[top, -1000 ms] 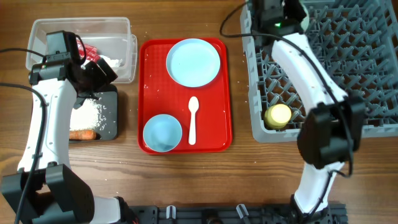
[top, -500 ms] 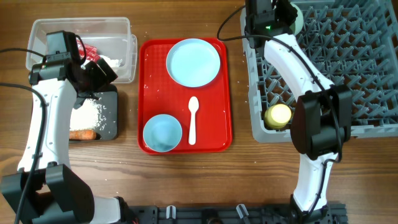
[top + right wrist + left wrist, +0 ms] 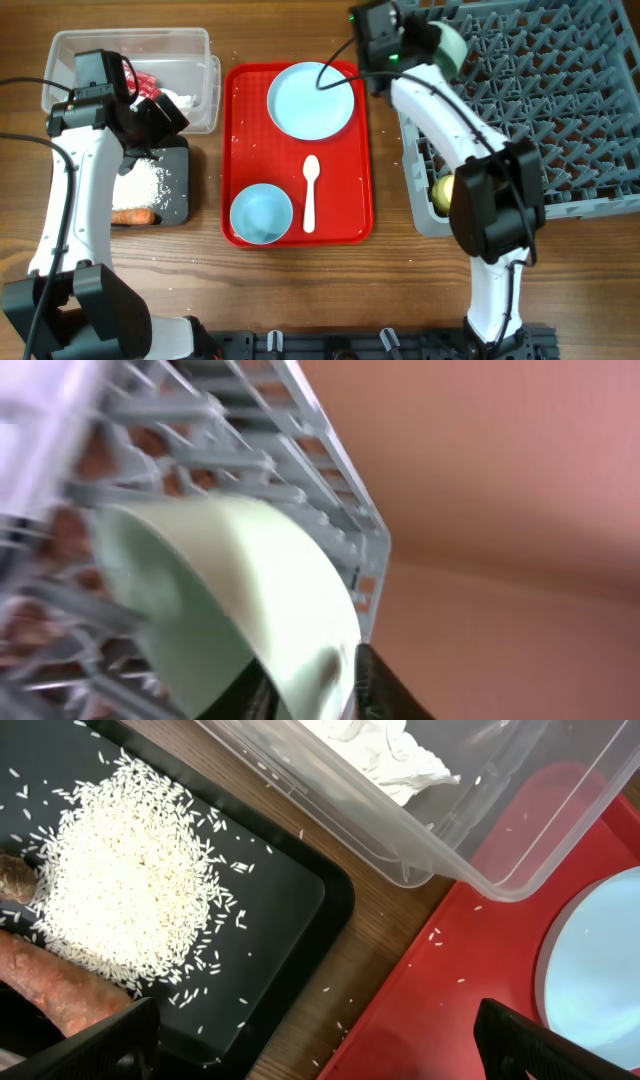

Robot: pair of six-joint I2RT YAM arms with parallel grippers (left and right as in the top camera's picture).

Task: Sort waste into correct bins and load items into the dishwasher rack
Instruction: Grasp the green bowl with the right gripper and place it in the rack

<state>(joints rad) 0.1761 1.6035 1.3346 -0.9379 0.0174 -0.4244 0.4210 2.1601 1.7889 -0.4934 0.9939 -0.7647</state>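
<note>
My right gripper (image 3: 428,42) is shut on the rim of a pale green bowl (image 3: 448,45) at the far left corner of the grey dishwasher rack (image 3: 545,110). In the right wrist view the bowl (image 3: 230,580) sits between my fingertips (image 3: 385,685), against the rack pegs (image 3: 200,460). A yellow cup (image 3: 445,190) lies in the rack. The round plate (image 3: 310,98), a second bowl (image 3: 261,214) and the white spoon (image 3: 310,192) lie on the red tray (image 3: 345,215). My left gripper (image 3: 320,1045) is open and empty over the edge of the black tray (image 3: 290,910).
The black tray holds rice (image 3: 120,890), a carrot stick (image 3: 50,985) and a brown lump (image 3: 12,878). The clear tub (image 3: 130,55) holds white napkins (image 3: 385,755) and a red wrapper (image 3: 145,82). Rice grains lie scattered on the wood and on the red tray.
My right gripper has moved left with the bowl. The rack has swung with it and now sits skewed on the table. The left arm has not moved.
</note>
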